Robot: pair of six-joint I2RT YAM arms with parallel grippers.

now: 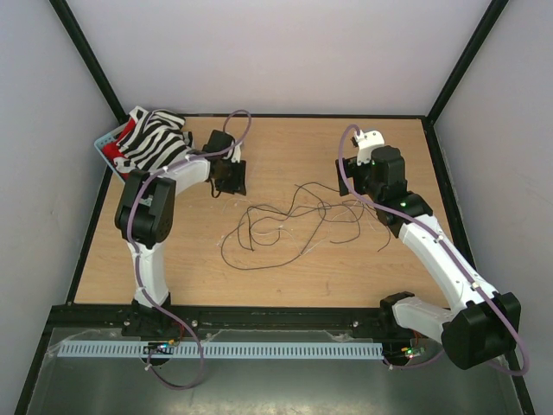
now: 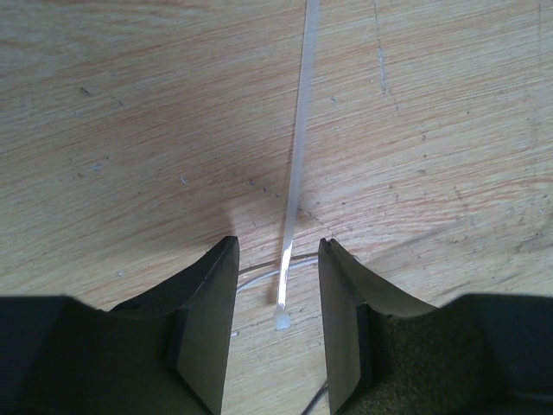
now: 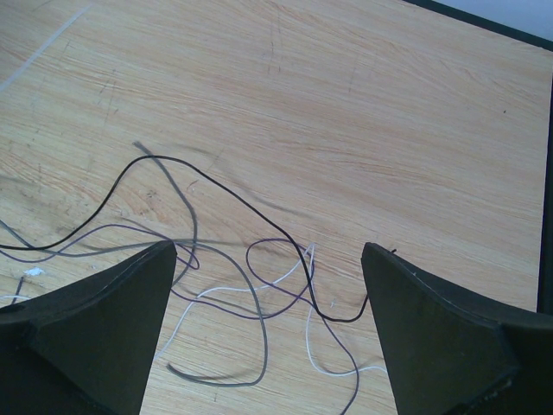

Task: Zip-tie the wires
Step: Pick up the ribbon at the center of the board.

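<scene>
The wires (image 1: 294,216) lie in a loose tangle on the wooden table (image 1: 285,268), dark, grey, purple and white strands. A translucent white zip tie (image 2: 296,156) lies flat on the wood in the left wrist view, with its head end between the fingers. My left gripper (image 1: 229,183) is open and low over it, its fingers (image 2: 207,303) either side and not touching. A thin pale wire (image 2: 257,273) crosses under the tie. My right gripper (image 1: 361,194) is open above the right end of the tangle, with nothing between its fingers (image 3: 432,320).
A zebra-striped cloth (image 1: 155,138) sits on a blue basket (image 1: 105,138) at the back left corner. A pale thin strip (image 3: 43,54) lies on the wood far left in the right wrist view. The black table frame (image 1: 436,164) runs along the right edge.
</scene>
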